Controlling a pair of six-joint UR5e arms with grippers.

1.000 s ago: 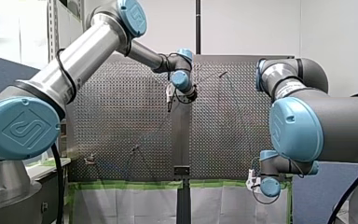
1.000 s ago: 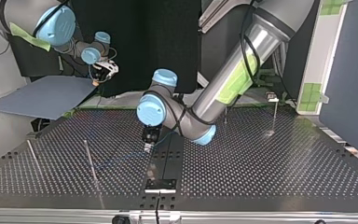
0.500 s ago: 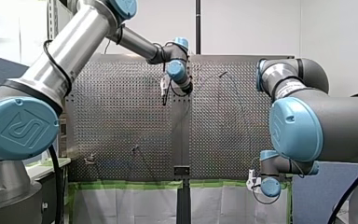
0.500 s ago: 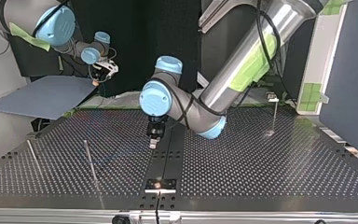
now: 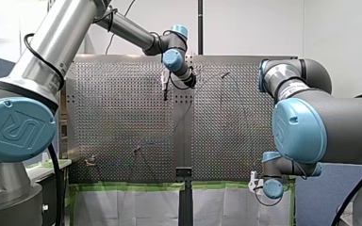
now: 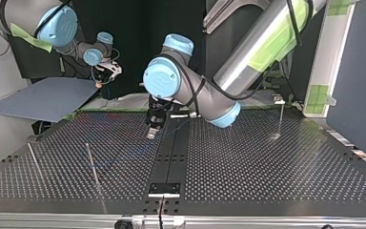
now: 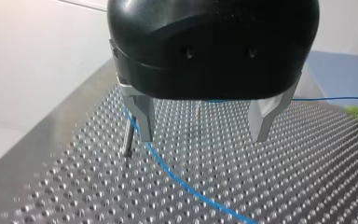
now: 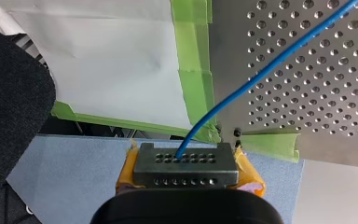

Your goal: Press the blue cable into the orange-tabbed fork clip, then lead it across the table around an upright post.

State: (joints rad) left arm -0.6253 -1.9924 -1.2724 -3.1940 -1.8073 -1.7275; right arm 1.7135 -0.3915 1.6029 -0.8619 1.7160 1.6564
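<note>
Blue cable (image 7: 182, 183) lies across the table (image 7: 307, 163), clamped in my right tool (image 8: 185, 163) off its edge.
My left tool (image 7: 204, 137) hangs above it, fingers wide apart, the cable passing beside one finger.

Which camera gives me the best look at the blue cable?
The right wrist view: the blue cable runs from my right hand out over the perforated table. The left wrist view shows a stretch lying by my open left hand. Front and top views show only faint traces.
</note>
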